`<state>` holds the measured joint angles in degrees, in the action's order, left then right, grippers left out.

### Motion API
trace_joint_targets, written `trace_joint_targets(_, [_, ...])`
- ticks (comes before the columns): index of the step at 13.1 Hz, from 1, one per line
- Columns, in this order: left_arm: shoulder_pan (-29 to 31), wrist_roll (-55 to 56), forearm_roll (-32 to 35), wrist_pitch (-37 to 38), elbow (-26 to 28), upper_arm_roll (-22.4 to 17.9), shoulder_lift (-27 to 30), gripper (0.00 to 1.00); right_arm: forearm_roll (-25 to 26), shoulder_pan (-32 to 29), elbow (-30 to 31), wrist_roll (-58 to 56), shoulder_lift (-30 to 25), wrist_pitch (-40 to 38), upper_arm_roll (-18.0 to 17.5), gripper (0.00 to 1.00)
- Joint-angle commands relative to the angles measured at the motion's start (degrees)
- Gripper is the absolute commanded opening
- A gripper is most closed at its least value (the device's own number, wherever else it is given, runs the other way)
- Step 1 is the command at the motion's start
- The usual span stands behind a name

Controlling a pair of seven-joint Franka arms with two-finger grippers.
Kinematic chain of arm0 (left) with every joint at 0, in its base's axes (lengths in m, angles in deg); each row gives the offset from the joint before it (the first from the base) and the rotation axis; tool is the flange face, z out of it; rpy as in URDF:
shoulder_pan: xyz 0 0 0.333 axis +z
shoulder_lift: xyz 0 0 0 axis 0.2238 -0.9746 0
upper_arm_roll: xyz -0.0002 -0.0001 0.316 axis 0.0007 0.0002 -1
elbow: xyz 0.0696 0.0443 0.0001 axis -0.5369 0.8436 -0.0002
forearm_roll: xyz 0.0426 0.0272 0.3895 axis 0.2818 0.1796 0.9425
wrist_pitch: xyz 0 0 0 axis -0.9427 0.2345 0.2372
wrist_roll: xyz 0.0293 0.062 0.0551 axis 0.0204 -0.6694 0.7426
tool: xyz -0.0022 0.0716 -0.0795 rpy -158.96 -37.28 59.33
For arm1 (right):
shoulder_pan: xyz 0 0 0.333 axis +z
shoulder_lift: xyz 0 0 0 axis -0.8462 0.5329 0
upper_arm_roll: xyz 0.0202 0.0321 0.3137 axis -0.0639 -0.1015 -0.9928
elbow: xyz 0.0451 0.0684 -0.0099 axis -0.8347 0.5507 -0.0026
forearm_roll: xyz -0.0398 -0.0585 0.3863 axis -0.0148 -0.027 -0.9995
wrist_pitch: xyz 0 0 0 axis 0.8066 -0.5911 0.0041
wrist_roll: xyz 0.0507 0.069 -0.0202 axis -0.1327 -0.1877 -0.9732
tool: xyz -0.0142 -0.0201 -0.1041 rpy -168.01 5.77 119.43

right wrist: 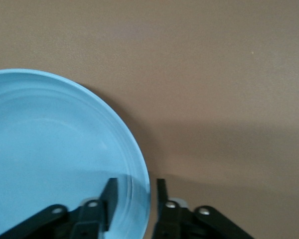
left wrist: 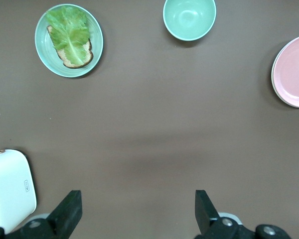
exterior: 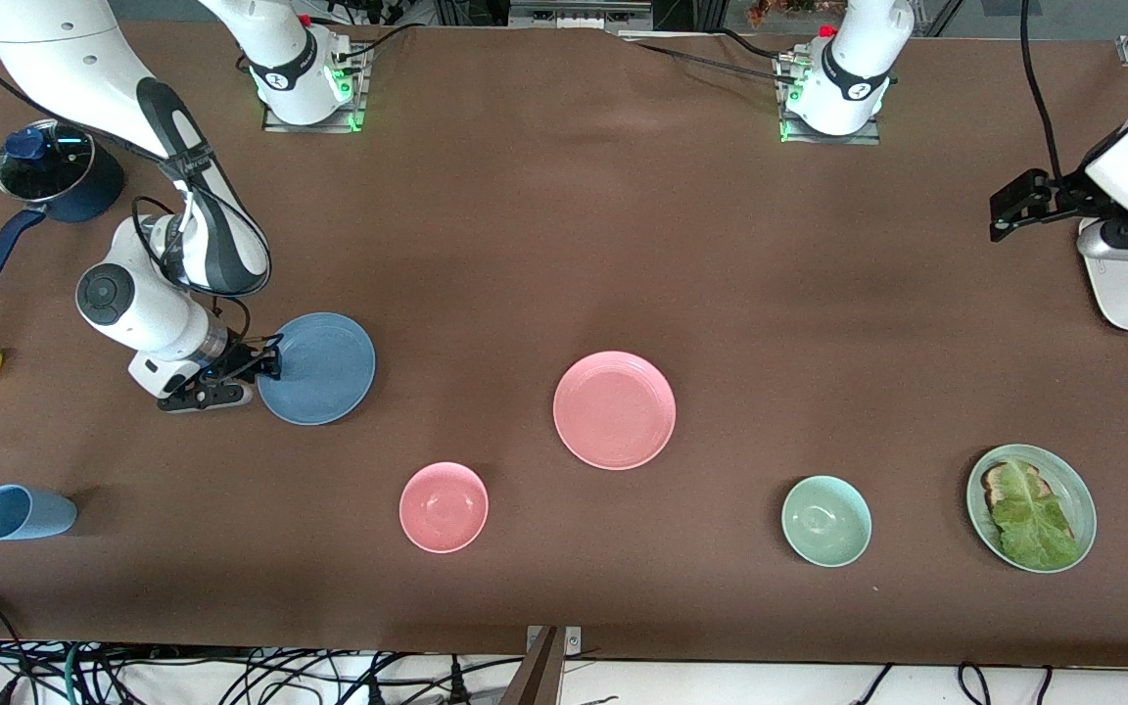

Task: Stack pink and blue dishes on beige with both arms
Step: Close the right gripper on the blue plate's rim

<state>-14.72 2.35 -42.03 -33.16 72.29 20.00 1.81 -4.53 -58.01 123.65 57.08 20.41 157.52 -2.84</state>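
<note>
one finger of my right gripper sits inside the blue plate rim, one outside, not yet pinched; shallow bite may slip. left gripper waits spread; i see the beige plate's rim under the pink plate

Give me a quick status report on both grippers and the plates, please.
Right gripper straddles the blue plate rim, not yet clamped. Left gripper open, waiting over bare table. Pink plate untouched. Beige plate's rim visible under it.
</note>
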Motion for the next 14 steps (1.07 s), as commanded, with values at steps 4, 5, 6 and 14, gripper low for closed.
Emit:
trace_joint_targets(4, [-0.6, -1.1, -1.6, -1.3, 1.9, -2.1, 1.1, 1.00, -1.2, -0.6, 0.0, -1.1, 0.2, 0.5, -0.7, 0.04])
trace_joint_targets(5, [-0.6, -1.1, -1.6, -1.5, 1.9, -2.4, 1.1, 1.00, -1.2, -0.6, 0.0, -1.1, 0.2, 0.4, -0.6, 0.00])
trace_joint_targets(6, [-0.6, -1.1, -1.7, -1.5, 2.1, -2.5, 1.1, 1.00, -1.2, -0.6, -0.1, -1.1, 0.2, 0.2, -0.7, 0.00])
trace_joint_targets(14, [-0.4, 1.5, -4.9, -2.1, 2.0, -3.7, 0.4, 1.00, -7.6, -0.2, -14.0, -0.9, -4.7, -20.1, -3.7, 0.00])
